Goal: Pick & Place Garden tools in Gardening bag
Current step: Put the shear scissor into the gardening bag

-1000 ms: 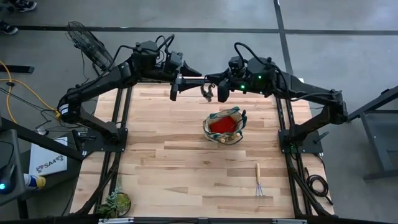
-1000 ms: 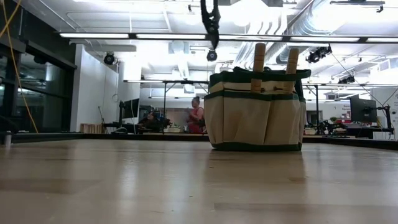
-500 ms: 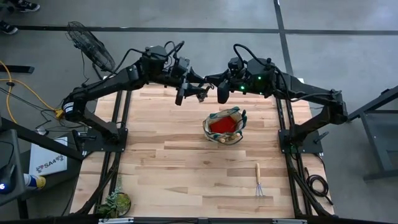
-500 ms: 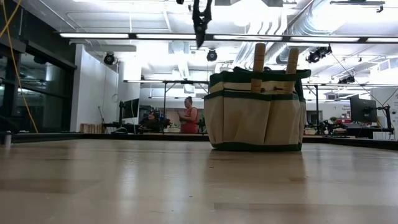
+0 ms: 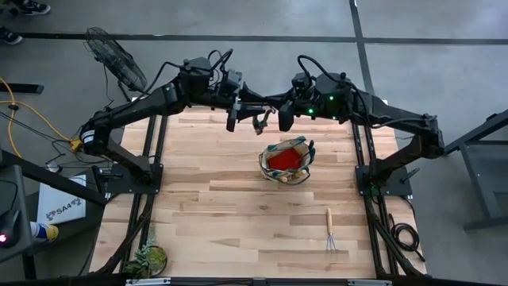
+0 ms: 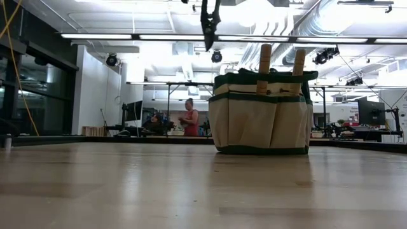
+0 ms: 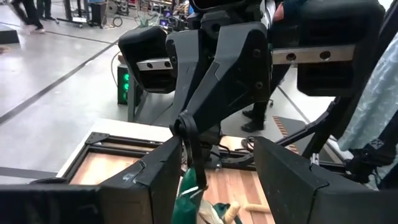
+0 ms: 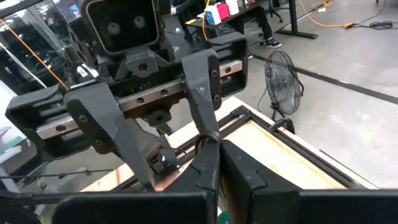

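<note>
A pruner (image 5: 260,119) with dark handles hangs high above the table's far edge, and my right gripper (image 5: 271,117) is shut on it. My left gripper (image 5: 236,116) is open and level. It faces the pruner from the left, a short way off, and touches nothing. In the left wrist view the pruner (image 7: 188,198) shows between my own two fingers. The gardening bag (image 5: 286,161) stands upright on the table with a red cloth in it; two wooden handles (image 6: 264,60) stick up from it. A hand rake (image 5: 329,231) lies flat near the right front. My right gripper pinches a thin dark part at the pruner's top end (image 7: 185,128) between its two shut fingers. The fingers reach in from the table's right, nearly level and tipped slightly down. The pruner hangs below them, closed tip lowest, clear of the table and the bag.
A leafy plant clump (image 5: 149,258) sits at the near left corner. The table's middle and left (image 5: 206,199) are bare wood. Beyond the table a person (image 6: 189,122) stands far off in the room.
My left gripper has moved toward the table's right, closer to the pruner and my right gripper, still open. My right gripper has kept still.
</note>
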You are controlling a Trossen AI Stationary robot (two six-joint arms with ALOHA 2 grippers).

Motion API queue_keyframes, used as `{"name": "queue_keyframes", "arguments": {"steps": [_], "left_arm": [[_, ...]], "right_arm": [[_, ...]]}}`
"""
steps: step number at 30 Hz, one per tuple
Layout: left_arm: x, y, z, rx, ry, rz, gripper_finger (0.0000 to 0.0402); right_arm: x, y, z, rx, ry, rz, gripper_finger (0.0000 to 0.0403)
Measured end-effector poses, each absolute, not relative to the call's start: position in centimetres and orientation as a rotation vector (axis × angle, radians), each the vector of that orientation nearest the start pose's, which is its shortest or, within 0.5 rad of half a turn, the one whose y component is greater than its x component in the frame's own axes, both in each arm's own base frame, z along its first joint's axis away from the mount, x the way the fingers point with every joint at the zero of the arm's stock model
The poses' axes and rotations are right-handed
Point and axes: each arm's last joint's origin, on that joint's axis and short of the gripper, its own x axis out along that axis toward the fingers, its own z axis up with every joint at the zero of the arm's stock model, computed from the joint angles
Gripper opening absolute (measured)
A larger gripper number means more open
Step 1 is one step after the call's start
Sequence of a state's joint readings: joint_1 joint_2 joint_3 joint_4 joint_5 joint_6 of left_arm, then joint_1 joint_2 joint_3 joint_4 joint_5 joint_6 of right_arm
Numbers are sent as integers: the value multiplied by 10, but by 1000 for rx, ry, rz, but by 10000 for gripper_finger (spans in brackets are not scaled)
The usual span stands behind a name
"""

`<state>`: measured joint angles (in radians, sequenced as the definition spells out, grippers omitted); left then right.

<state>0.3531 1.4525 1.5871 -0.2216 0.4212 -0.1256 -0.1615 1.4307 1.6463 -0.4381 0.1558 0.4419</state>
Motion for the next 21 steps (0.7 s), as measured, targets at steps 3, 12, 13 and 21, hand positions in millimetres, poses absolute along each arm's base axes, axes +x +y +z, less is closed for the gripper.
{"name": "queue_keyframes", "arguments": {"steps": [3, 12, 13, 21], "left_arm": [[302, 99, 450, -169, 86, -57, 196], [302, 99, 450, -170, 79, -50, 173], [302, 99, 450, -170, 79, -46, 167], [302, 100, 450, -170, 78, -24, 123]], "right_arm": [[299, -52, 455, 434, 151, -360, 4], [299, -52, 455, 435, 152, -350, 4], [299, -52, 455, 435, 152, -349, 4], [299, -52, 455, 435, 154, -339, 4]]}}
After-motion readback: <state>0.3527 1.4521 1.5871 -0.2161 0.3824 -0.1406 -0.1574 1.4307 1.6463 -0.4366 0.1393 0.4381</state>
